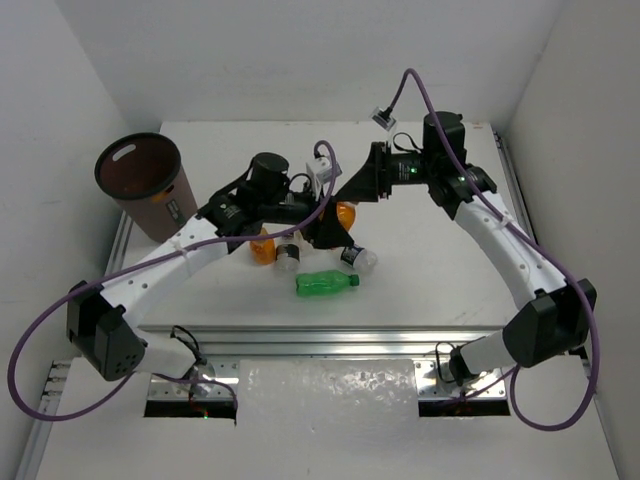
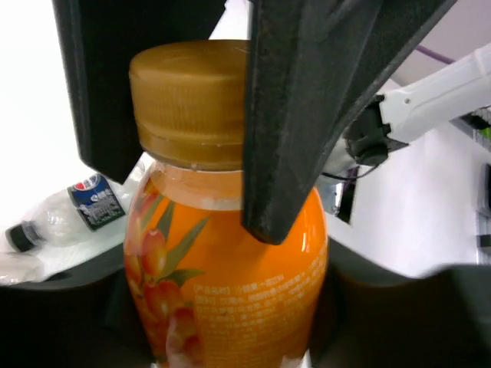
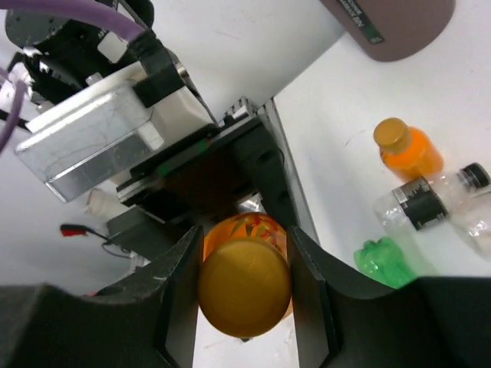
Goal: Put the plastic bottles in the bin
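The right gripper [image 3: 244, 239] clenches orange bottle [image 2: 230, 291] at its cap [image 3: 245, 287]; left gripper [image 1: 332, 222] beneath grips its body, but verify before release.

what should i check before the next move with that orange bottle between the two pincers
1. Right pincer gripping the orange bottle: ok, cap sits snug between its fingers.
2. Left pincer closed on the bottle's body: ok, it holds the body between its fingers.
3. Cap on: ok.
4. Bin upright, mouth open: ok, far left.
5. Loose bottles clear of the left arm: cannot tell, a second orange bottle lies right beside it.
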Controlling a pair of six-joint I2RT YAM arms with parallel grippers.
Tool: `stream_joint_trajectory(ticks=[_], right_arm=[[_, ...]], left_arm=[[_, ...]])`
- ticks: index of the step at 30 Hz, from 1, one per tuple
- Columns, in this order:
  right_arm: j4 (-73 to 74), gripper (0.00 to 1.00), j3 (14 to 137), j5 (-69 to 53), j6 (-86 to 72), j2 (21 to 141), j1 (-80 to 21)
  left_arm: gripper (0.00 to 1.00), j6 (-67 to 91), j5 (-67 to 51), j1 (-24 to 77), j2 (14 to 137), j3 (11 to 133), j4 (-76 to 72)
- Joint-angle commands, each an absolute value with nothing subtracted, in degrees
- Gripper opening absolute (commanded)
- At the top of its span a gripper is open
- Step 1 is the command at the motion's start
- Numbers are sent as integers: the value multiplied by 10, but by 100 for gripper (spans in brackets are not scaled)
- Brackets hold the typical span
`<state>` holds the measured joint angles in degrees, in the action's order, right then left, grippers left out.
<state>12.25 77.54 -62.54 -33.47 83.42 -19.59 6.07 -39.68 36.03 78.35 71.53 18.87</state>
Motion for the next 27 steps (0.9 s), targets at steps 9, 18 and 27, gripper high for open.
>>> stream_joint_trajectory(ticks=[9,18,27], right_arm=[[127,99,663,-376,-353,722,-110],[166,99,598,-305,-290,680,-106],[185,99,584,-302,-214,719,-121]], left_arm=[[0,202,96,217,766,853,312],[4,247,177,-112,792,916,357],[68,255,144,-142,933,1003,391]])
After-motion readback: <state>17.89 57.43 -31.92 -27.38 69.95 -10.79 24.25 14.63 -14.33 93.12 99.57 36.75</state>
